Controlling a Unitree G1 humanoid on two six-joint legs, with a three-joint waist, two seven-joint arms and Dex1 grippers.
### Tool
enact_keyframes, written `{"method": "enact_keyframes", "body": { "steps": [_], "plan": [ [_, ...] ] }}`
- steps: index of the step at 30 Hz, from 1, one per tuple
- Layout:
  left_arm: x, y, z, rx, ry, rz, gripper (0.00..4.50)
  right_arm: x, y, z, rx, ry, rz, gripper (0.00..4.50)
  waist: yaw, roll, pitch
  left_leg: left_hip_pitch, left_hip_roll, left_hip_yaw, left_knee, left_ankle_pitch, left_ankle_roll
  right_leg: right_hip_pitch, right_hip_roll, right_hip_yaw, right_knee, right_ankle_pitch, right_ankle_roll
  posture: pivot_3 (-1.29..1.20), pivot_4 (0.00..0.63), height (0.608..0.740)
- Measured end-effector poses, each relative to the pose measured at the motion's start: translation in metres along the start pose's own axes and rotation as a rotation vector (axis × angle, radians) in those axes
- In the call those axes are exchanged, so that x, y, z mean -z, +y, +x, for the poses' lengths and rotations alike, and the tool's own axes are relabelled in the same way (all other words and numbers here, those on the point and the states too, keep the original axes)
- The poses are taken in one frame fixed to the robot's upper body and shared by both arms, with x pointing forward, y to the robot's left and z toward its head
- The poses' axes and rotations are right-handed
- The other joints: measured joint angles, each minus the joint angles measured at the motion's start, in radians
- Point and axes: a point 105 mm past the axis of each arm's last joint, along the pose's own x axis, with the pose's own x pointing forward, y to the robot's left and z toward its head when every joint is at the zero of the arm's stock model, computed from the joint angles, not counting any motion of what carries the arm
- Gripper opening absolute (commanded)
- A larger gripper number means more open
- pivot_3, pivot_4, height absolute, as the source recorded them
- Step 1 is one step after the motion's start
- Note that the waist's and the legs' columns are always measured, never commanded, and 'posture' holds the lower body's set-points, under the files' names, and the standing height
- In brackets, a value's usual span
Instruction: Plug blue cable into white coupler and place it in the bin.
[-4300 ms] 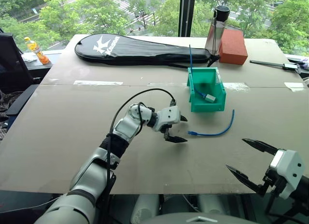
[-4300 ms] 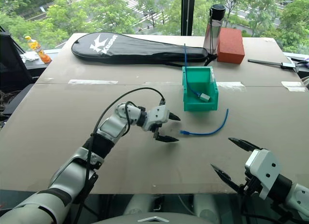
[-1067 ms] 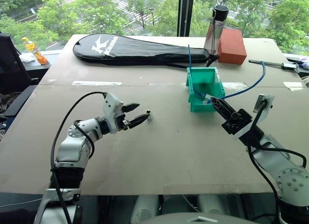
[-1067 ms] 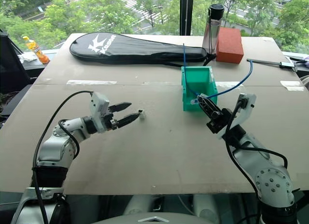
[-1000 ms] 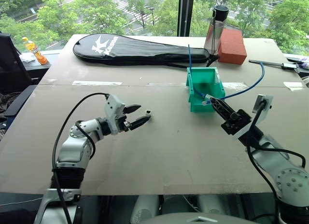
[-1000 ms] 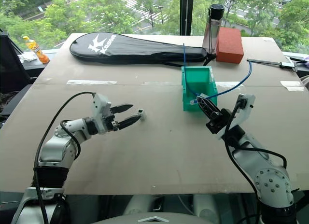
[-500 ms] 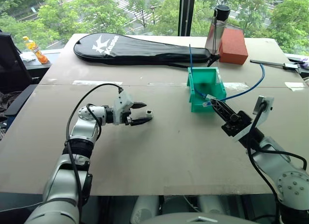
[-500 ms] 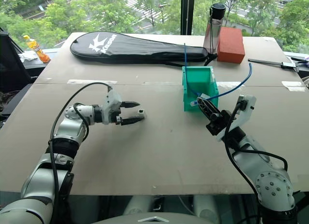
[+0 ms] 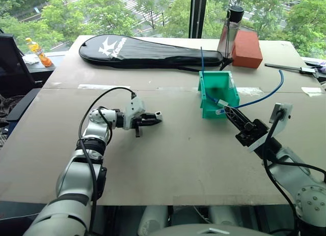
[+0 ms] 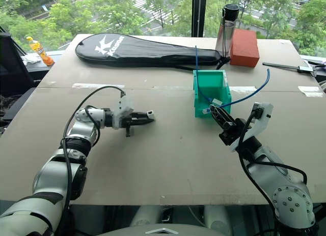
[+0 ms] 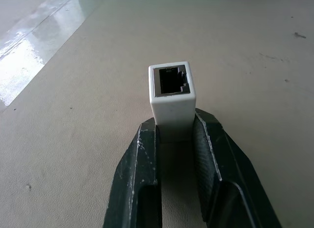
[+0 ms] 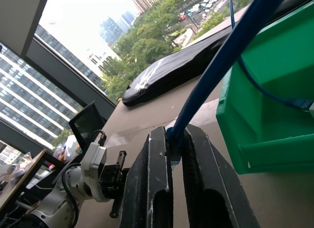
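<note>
1. Gripping the white coupler (image 11: pixel 171 93) between its two black fingers (image 11: pixel 147 159), the left gripper (image 9: pixel 153 119) sits low over the table (image 9: pixel 168 165), left of centre; the jaws are pinched tight on the block's sides and its dark socket faces up, toward the wrist camera.
2. The right gripper (image 10: pixel 220 119) is clamped on the blue cable (image 9: pixel 265 93) close to one end; the cord arcs up toward 2 o'clock and hangs free over the table.
3. The bin (image 9: pixel 218 96) stands at 1 o'clock from table centre, just beside the right gripper's tips; a second blue cord (image 9: pixel 202 60) rises from inside it.
4. Between the two grippers lies a wide stretch of bare tabletop; the near edge at 6 o'clock is likewise open.
5. Along the far edge, at 11 to 1 o'clock: a black racket bag (image 9: pixel 147 48), a bottle (image 9: pixel 229 30) and a red block (image 9: pixel 247 42); all well apart from both grippers.
</note>
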Motion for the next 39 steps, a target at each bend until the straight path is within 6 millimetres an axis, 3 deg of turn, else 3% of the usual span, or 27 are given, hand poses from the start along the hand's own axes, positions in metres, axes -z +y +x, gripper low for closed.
{"method": "enact_keyframes", "body": {
  "steps": [5,13,17,28,35,39],
  "plan": [
    [-0.005,-0.007,0.006,0.049,-0.030,-0.005,0.28,0.000,0.000,0.000,-0.012,0.050,-0.079,0.00,-0.001,0.000,0.000,0.000,0.000,0.000,0.000,0.000,0.000,0.000,0.000,0.000,0.000,0.000,0.000,0.00,0.150,0.740],
    [-0.080,-0.049,0.044,0.250,-0.187,0.061,0.28,-0.011,0.049,0.022,-0.352,0.264,-0.473,0.00,-0.002,0.000,0.001,0.000,0.000,-0.002,0.001,0.000,0.000,0.000,0.000,0.000,0.000,0.000,0.000,0.00,0.150,0.740],
    [-0.094,-0.062,0.053,0.299,-0.176,0.089,0.28,-0.021,0.055,0.030,-0.455,0.367,-0.607,0.00,-0.002,0.000,0.001,0.000,0.000,-0.001,0.001,0.000,0.000,0.000,0.000,0.000,0.000,0.000,0.000,0.00,0.150,0.740],
    [-0.094,-0.066,0.056,0.314,-0.151,0.127,0.28,-0.006,0.035,0.039,-0.551,0.592,-0.733,0.00,-0.001,0.000,0.001,-0.001,0.000,-0.001,0.001,0.000,0.000,0.000,0.000,0.000,-0.001,0.000,0.000,0.00,0.150,0.740],
    [-0.064,-0.068,0.073,0.305,-0.023,0.147,0.28,0.000,0.019,0.044,-0.524,0.614,-0.761,0.00,0.001,0.000,0.001,-0.001,-0.001,-0.001,0.001,0.000,0.000,0.000,0.000,0.000,-0.001,0.000,0.000,0.00,0.150,0.740],
    [-0.048,-0.075,0.088,0.334,0.034,0.152,0.28,0.016,0.004,0.046,-0.503,0.655,-0.756,0.00,0.000,0.000,0.001,-0.001,-0.001,-0.001,0.001,0.000,0.000,-0.001,0.000,0.000,-0.001,0.000,0.000,0.00,0.150,0.740]
  ]
}}
